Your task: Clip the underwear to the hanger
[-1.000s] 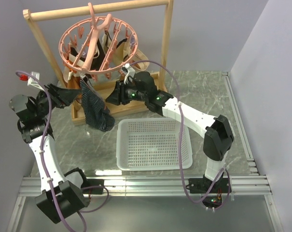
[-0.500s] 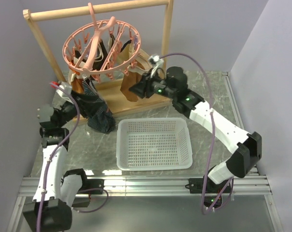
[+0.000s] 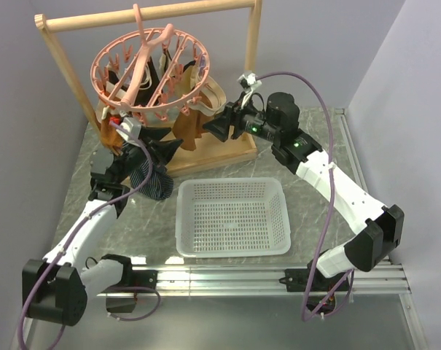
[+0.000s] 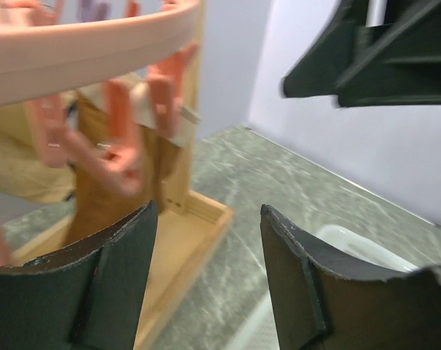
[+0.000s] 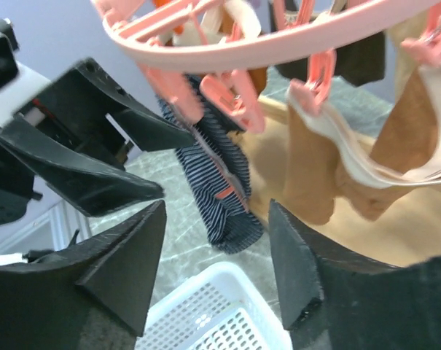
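Observation:
The pink ring hanger hangs by its hook from the wooden rack. The navy striped underwear hangs down from a clip on the ring's near left side, its lower end bunched near the basket's far left corner. In the right wrist view the underwear hangs from a pink clip under the ring. My left gripper is open and empty, just right of the underwear and below the ring. My right gripper is open and empty to the right of the hanger.
Brown and tan garments hang from other clips. The wooden rack has a tray-like base behind the white basket. The basket also shows in the right wrist view. Walls close the left, back and right.
My left arm has swung in from the far left to sit under the hanger beside the underwear. My right gripper has drawn back to the right, away from the underwear. The hanger has shifted slightly.

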